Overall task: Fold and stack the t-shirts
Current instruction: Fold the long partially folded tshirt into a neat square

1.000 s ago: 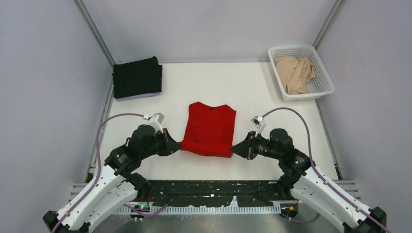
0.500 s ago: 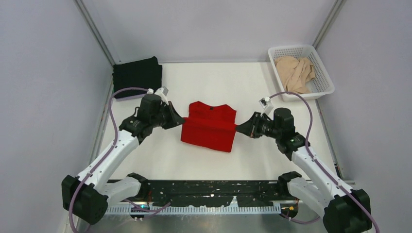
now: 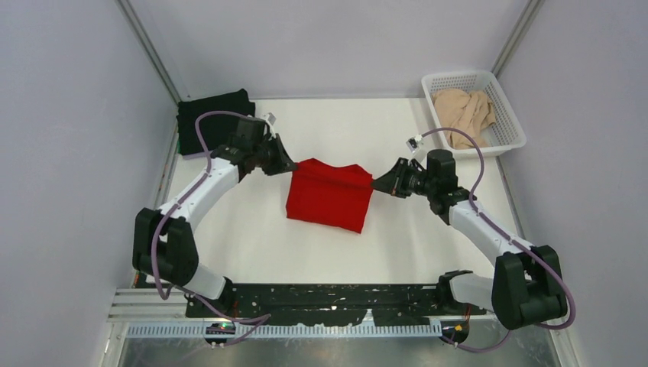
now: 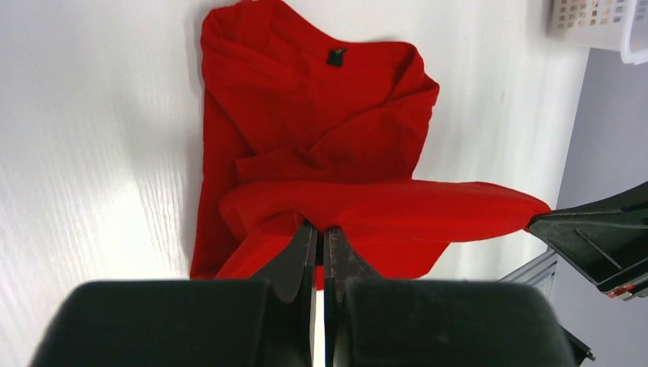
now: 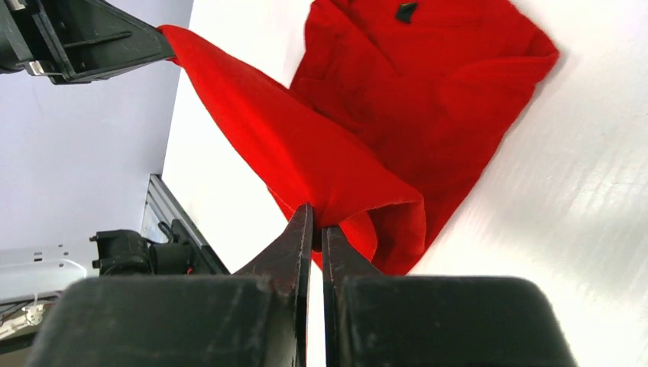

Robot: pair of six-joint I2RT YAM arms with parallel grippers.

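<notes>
The red t-shirt (image 3: 328,197) at mid-frame is soft, matt cloth, creased along its folds. The black t-shirt (image 3: 215,116) at upper left and the beige t-shirt (image 3: 462,115) at upper right look equally matt. The basket (image 3: 510,115) is white lattice plastic. The surface (image 3: 428,237) is white, smooth and faintly grained, with a slight sheen. The jaws are matt black plastic.

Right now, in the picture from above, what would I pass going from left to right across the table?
Folded black cloth t-shirt → left gripper → bright red cloth t-shirt, pinched at both sides → right gripper → white plastic lattice basket, holding a crumpled beige t-shirt.
</notes>
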